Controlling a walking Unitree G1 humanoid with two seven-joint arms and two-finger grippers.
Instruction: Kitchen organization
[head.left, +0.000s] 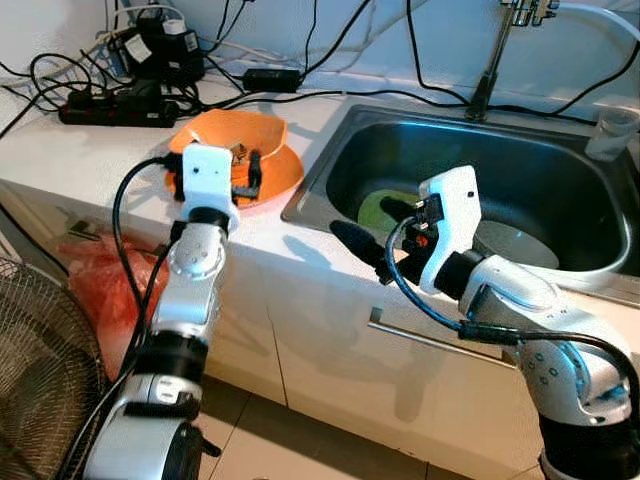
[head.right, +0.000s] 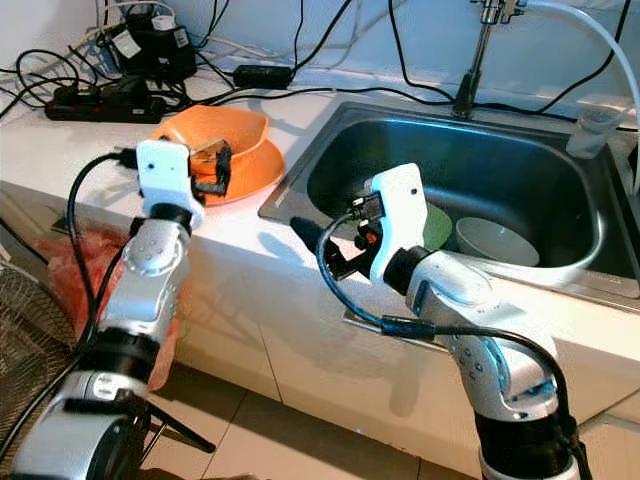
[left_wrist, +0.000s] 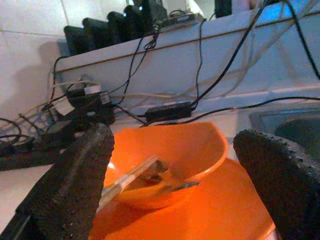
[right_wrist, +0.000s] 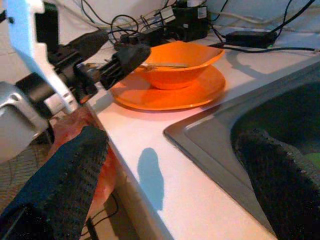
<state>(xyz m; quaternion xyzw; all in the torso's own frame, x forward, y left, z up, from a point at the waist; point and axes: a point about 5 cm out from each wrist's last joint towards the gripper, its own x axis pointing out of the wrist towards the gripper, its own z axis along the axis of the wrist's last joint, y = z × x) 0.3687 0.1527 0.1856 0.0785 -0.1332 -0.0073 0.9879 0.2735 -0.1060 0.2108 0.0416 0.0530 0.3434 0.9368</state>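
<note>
I see the white surface (head.left: 90, 150) with the steel sink (head.left: 340, 150) set into it, a green plate (head.right: 436, 224) and a pale bowl (head.right: 497, 240) lying in the basin. My left pincer (head.left: 247, 172) hangs released right at the orange bowl (head.left: 230, 130), which sits on an orange plate (head.left: 285, 175) beside the sink and holds a spoon (left_wrist: 135, 176). My right pincer (head.left: 372, 232) is spread open over the sink's front corner, well apart from the orange bowl.
</note>
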